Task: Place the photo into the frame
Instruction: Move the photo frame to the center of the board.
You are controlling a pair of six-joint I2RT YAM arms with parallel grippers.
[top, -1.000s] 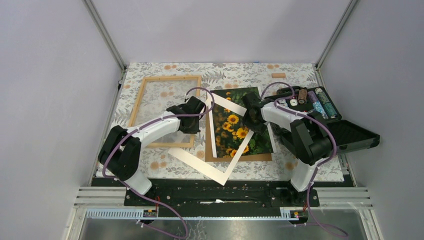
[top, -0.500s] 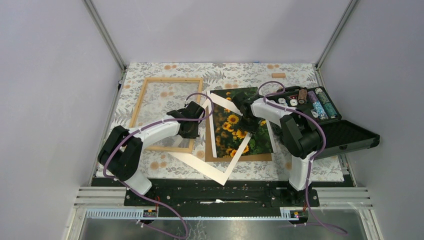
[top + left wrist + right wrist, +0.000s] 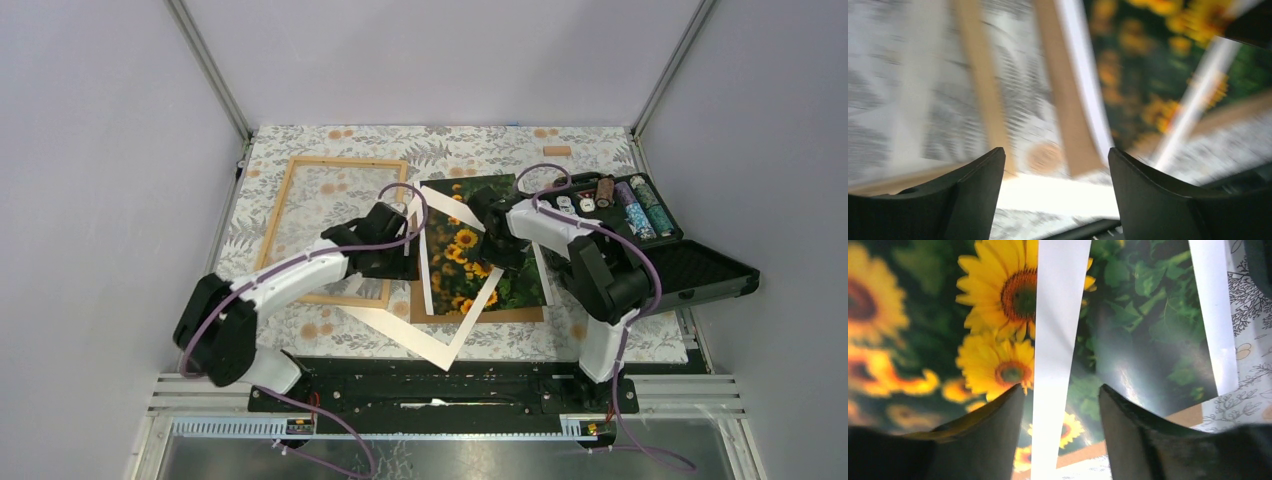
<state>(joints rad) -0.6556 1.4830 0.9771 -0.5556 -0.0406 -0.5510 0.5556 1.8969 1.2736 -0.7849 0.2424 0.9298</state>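
Observation:
The photo (image 3: pixel 468 240) of yellow sunflowers lies on a brown backing board (image 3: pixel 480 315) at mid-table. A white mat (image 3: pixel 440 340) rests skewed across the photo. The light wood frame (image 3: pixel 340 160) lies flat to the left. My left gripper (image 3: pixel 405 238) hovers open between the frame and the photo, and its blurred wrist view shows the left gripper (image 3: pixel 1055 150) with nothing between the fingers. My right gripper (image 3: pixel 490 245) is low over the photo. In the right wrist view the right gripper (image 3: pixel 1061 386) is open, its fingers either side of a strip of the mat (image 3: pixel 1058 340) on the photo (image 3: pixel 998 315).
An open black case (image 3: pixel 690 270) holding several rolls and small parts stands at the right, close to the right arm. A small wooden block (image 3: pixel 557 151) lies at the back. The floral tablecloth (image 3: pixel 300 320) covers the table.
The left gripper has opened and its arm has swung slightly right. The right gripper has stayed over the photo, at the mat strip.

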